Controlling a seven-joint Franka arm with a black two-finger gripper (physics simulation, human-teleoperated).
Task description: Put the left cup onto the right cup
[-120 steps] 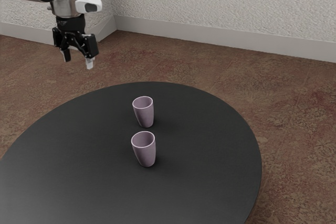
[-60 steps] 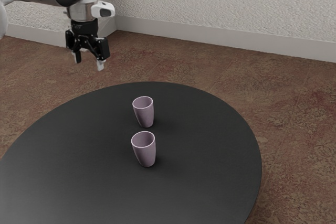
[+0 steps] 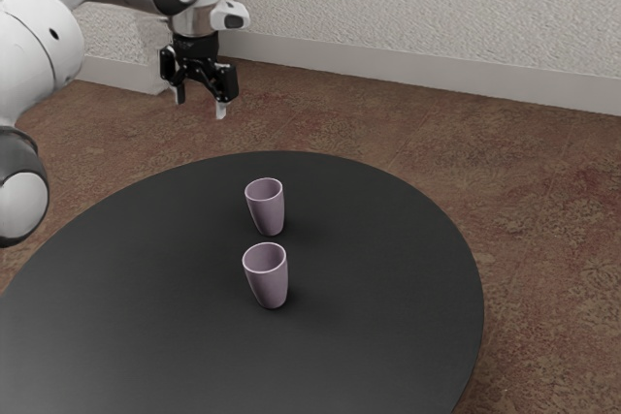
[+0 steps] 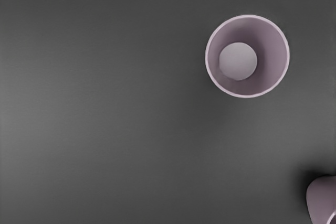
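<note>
Wrist view cuts off one cup point(image 4: 323, 200); other cup point(image 4: 247, 56) mauve, upright, empty; claw point(image 3: 200, 104) spread, high over the desk point(image 3: 388, 336).

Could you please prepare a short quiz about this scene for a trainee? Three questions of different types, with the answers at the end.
1. True or false: the gripper is shut on something.
2. How many things stand on the black table?
3. Choose one. The nearer cup and the farther cup are: A) stacked; B) upright and apart; C) lying on their sides.

Key: 1 false, it is open and hangs above the table; 2 two; 3 B.
</note>
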